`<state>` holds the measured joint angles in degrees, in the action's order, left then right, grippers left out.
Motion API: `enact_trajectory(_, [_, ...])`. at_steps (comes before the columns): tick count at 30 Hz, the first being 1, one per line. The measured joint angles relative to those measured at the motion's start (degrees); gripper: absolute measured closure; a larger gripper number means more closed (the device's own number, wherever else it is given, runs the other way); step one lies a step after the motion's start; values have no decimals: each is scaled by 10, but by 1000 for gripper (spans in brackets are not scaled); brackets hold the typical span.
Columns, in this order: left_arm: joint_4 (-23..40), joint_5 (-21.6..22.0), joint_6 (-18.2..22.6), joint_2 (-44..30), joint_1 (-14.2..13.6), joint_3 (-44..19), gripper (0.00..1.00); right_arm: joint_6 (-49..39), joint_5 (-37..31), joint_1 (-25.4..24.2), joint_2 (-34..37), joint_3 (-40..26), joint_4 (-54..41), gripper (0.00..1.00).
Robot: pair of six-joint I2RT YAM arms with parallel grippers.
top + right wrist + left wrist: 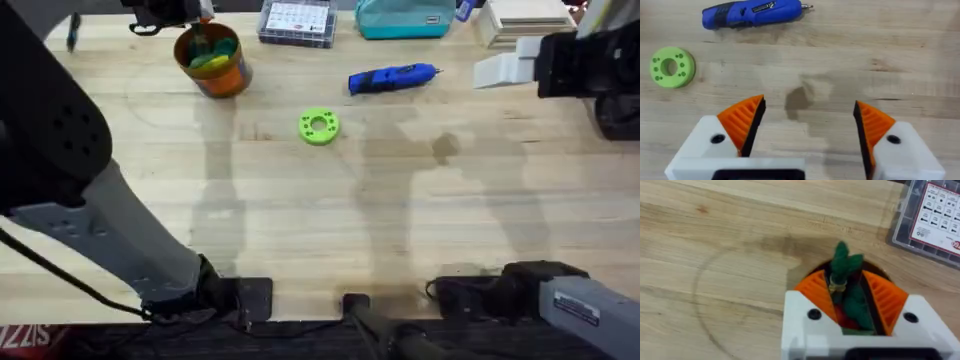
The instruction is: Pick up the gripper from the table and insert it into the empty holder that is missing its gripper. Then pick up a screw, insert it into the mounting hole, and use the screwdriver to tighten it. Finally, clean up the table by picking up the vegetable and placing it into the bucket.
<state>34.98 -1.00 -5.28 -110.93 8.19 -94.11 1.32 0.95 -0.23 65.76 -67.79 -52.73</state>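
- Overhead: the orange bucket (212, 60) is seen at the far left of the table (300, 220), with yellow and green pieces inside; the left arm rises large and dark at the lower left. The blue screwdriver (392, 78) lies flat near the far middle, and a lime-green ring disc (319, 126) rests nearer, well apart from both. The right gripper (505, 68) is seen at the far right, white-bodied, over bare wood.
- Left wrist: the left gripper (852, 297) is clamped on the vegetable (847, 275), its dark-green leafy top poking out between the orange ribbed pads (816, 292). Light wood lies below, and a clear parts box (932, 217) sits off to one side. The bucket is seen under the load here.
- Right wrist: the right gripper (807, 120) is spread wide with nothing between its pads, hanging over the table; the screwdriver (752, 13) and ring disc (672, 67) lie beyond it.
- Judgement: the clean-up step appears to be in hand, with the vegetable carried. The next move calls for the jaws to be parted, the load being already over the bucket's mouth, and the arm drawn back.
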Motion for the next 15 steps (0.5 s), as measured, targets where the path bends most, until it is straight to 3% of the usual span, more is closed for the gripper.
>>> enact_trajectory(7, [19, -1, 2, 0, 0, 0, 377, 0, 0, 0, 0, 0, 0, 8])
enact_trajectory(13, [58, -23, 0, 1, 0, 0, 34, 0, 0, 0, 0, 0, 0, 8])
enact_trajectory(15, [80, -34, -1, 7, 0, 0, 16, 0, 0, 0, 0, 0, 0, 8])
